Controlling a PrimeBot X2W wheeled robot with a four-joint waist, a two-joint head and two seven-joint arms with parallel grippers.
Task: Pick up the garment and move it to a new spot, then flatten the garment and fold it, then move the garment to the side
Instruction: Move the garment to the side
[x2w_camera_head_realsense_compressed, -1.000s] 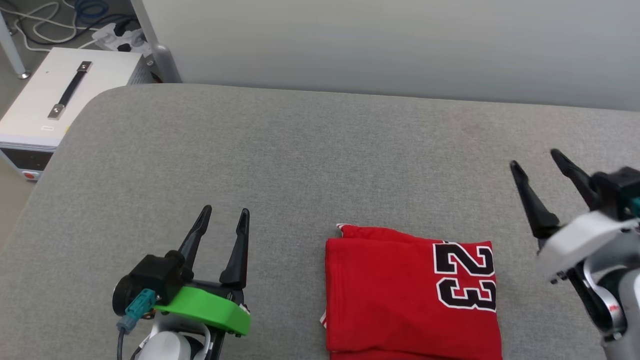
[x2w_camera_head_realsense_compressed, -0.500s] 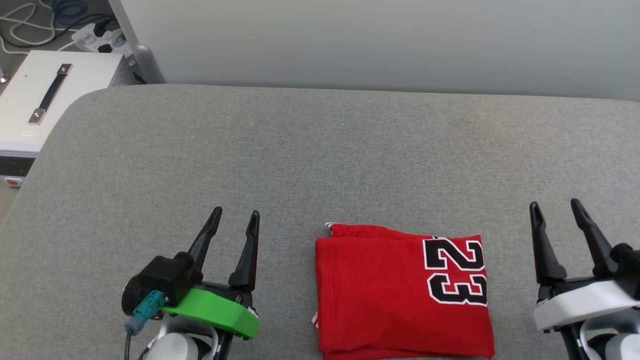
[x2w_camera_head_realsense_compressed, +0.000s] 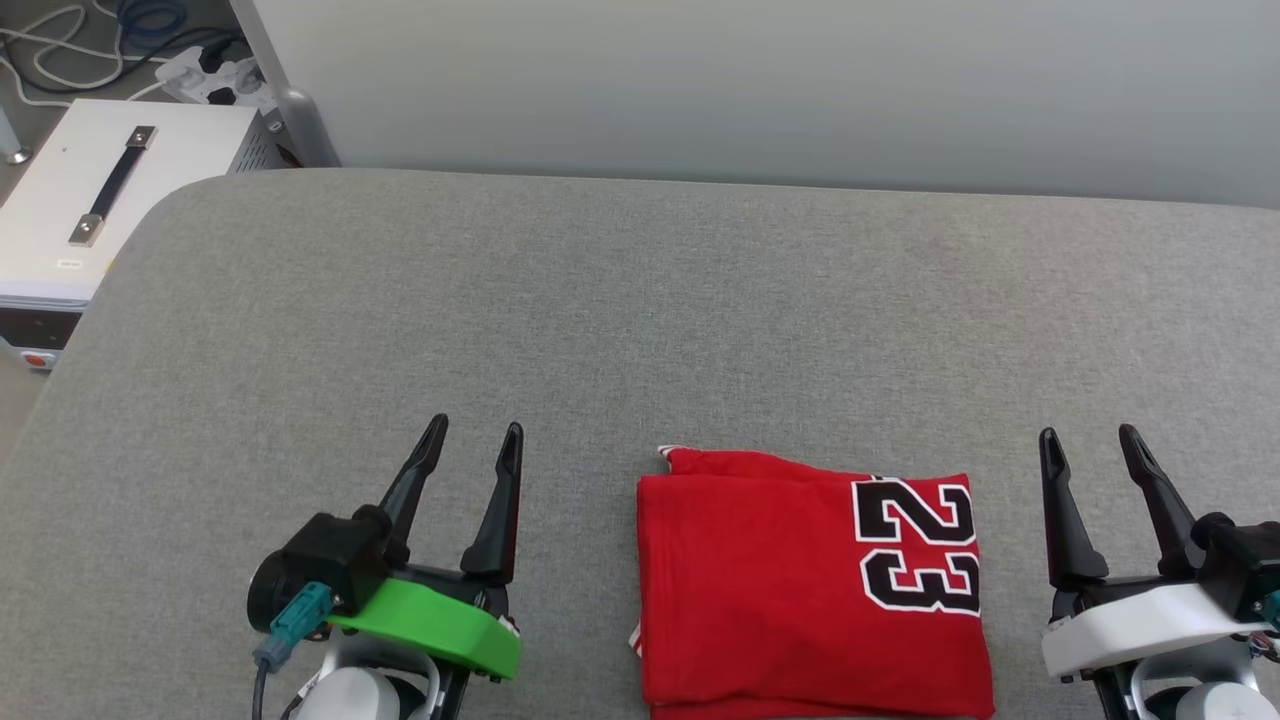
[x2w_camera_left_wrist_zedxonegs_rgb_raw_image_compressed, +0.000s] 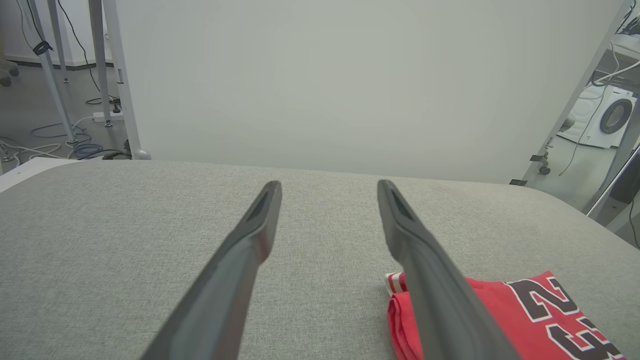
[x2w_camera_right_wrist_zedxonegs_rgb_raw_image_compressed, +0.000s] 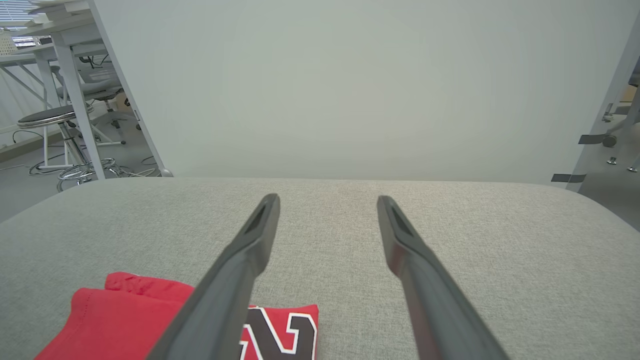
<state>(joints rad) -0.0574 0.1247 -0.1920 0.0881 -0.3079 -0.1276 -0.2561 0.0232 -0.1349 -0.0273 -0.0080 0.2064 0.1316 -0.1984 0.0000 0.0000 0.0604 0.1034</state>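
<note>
The red garment (x2w_camera_head_realsense_compressed: 790, 590) lies folded into a flat rectangle on the grey padded table (x2w_camera_head_realsense_compressed: 620, 300), near its front edge, the black "23" print showing at its right. A bit of striped trim peeks out at its far left corner. My left gripper (x2w_camera_head_realsense_compressed: 475, 440) hovers open to the garment's left, holding nothing. My right gripper (x2w_camera_head_realsense_compressed: 1090, 445) stands open to its right, also apart from the cloth. The left wrist view has the garment (x2w_camera_left_wrist_zedxonegs_rgb_raw_image_compressed: 505, 315) at lower right beside the open left gripper (x2w_camera_left_wrist_zedxonegs_rgb_raw_image_compressed: 327, 187). In the right wrist view the garment (x2w_camera_right_wrist_zedxonegs_rgb_raw_image_compressed: 115, 315) sits lower left of the open right gripper (x2w_camera_right_wrist_zedxonegs_rgb_raw_image_compressed: 327, 200).
A white case with a black handle (x2w_camera_head_realsense_compressed: 100, 200) stands off the table's left edge, with cables and a power strip (x2w_camera_head_realsense_compressed: 215, 75) on the floor behind. A pale wall (x2w_camera_head_realsense_compressed: 760, 90) runs along the table's far edge. The grey surface stretches bare beyond the garment.
My right gripper has drawn back and down from a raised, tilted pose to rest level at the garment's right. The head camera has shifted a little. Garment and left gripper stay put.
</note>
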